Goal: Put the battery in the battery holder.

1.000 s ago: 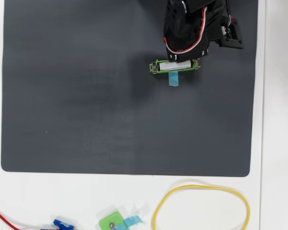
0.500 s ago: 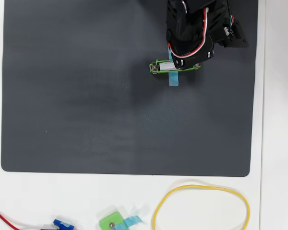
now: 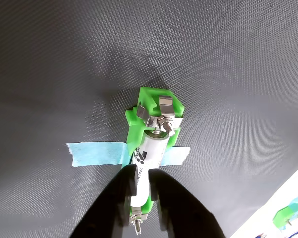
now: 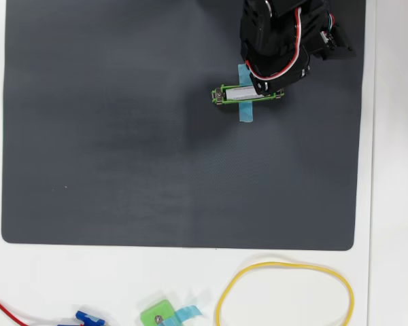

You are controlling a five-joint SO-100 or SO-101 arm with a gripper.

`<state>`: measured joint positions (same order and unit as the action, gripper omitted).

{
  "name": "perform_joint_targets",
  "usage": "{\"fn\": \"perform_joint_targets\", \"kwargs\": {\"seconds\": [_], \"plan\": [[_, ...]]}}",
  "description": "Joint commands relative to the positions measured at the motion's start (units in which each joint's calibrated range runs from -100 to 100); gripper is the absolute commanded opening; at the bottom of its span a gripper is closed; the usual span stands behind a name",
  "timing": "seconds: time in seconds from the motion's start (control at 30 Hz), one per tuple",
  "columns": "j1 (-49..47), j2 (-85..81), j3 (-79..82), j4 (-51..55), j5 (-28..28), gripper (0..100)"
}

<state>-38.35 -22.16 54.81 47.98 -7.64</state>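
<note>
The battery (image 3: 151,148), a silver-white cylinder with dark print, lies lengthwise inside the battery holder (image 3: 151,99), a bright green frame taped to the dark mat with light blue tape (image 3: 94,153). In the wrist view my gripper (image 3: 142,181) has its two black fingers tight against both sides of the battery's near half. Seen from overhead, the arm (image 4: 279,34) covers the right part of the battery holder (image 4: 221,95), and only the battery's left part (image 4: 234,93) shows.
A dark grey mat (image 4: 122,170) covers most of the white table. Below its front edge lie a yellow cable loop (image 4: 285,263), a small squarish green piece with blue tape (image 4: 156,314), a blue connector (image 4: 88,317) and a red wire (image 4: 0,305).
The arm has shifted right and down over the holder, now covering the battery's right part, which was fully exposed one second ago. Holder and battery have not moved.
</note>
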Motion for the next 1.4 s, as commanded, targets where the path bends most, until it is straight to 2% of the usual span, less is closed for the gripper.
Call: {"fn": "perform_joint_targets", "kwargs": {"seconds": [0.0,0.17,0.63,0.77,0.83,1.0,1.13,1.37], "plan": [[-0.4,1.8,-1.9,-0.7,0.2,0],[-1.6,6.8,-3.8,-0.7,0.3,0],[-0.8,6.5,-3.4,-0.7,1.8,0],[0.2,-1.1,-1.4,-0.2,1.4,0],[6.3,-15.7,6.6,-2.3,1.9,0],[8.2,-33.6,23.0,-10.4,6.1,0],[10.4,-47.4,31.2,-10.9,7.3,0],[19.5,-61.6,40.6,-11.4,7.0,0]]}}
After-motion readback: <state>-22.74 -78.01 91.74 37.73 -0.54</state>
